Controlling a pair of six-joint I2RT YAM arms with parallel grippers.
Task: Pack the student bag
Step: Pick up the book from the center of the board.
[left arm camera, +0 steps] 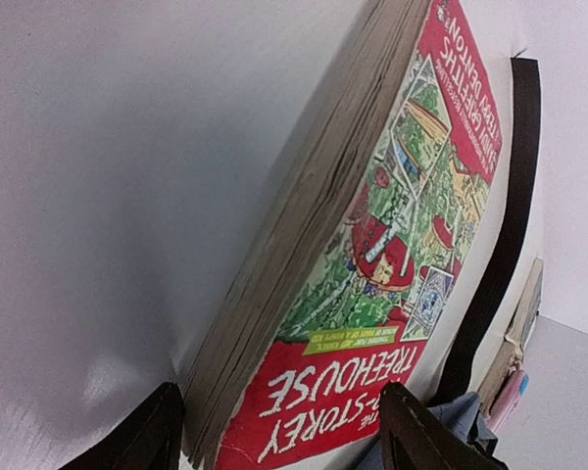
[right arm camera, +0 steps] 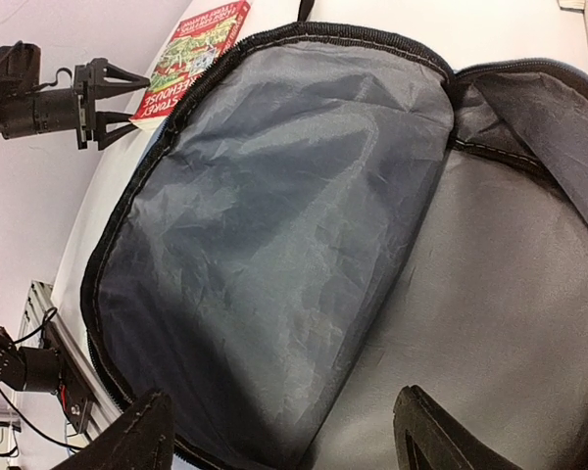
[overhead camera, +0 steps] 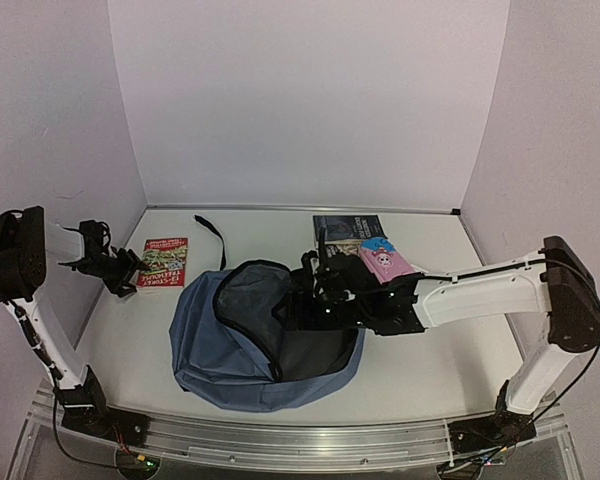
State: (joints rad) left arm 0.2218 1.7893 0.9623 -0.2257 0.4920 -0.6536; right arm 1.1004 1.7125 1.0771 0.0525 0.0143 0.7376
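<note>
White table, lilac walls. At lower centre of the top view the backpack lies flat, its long axis running lower left to upper right and its unzipped mouth facing upper right. Over its grey lining hangs the right gripper, jaws wide and empty. At left, the left gripper, jaws spread, straddles the near end of the red book.

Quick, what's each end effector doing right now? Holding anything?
Left end effector: open, straddling the end of the book, not clamped on it.
Right end effector: open over the unzipped bag, holding nothing.
</note>
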